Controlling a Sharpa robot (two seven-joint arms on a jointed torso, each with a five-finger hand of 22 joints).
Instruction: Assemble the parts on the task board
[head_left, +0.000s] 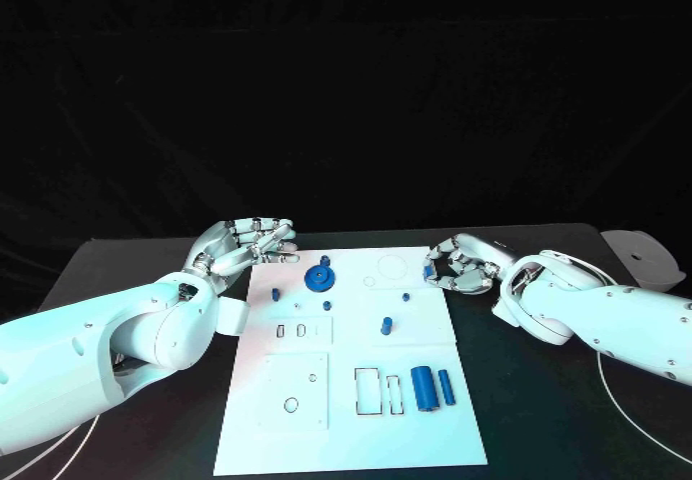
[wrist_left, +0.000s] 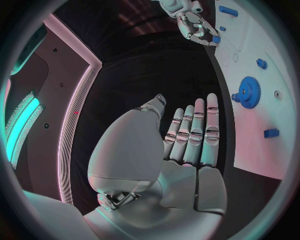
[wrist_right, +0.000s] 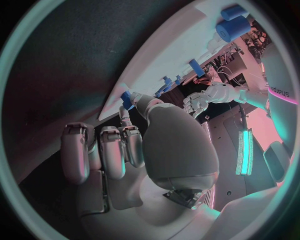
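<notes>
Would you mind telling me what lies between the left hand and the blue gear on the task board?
Nothing: in the head view, only bare task board separates the left hand from the blue gear.

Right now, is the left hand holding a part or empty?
Empty. The left hand lies open beside the task board, fingers straight and together, nothing in them; the blue gear sits apart on the board.

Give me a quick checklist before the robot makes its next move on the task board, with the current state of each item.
1. Left hand free, fingers together, beside the task board: ok.
2. Right hand pinching a small blue part at the board's edge: ok.
3. Blue gear seated on the board: ok.
4. Two blue cylinders lying side by side near the empty slots: ok.
5. Right hand's part lined up with its slot: cannot tell.
</notes>
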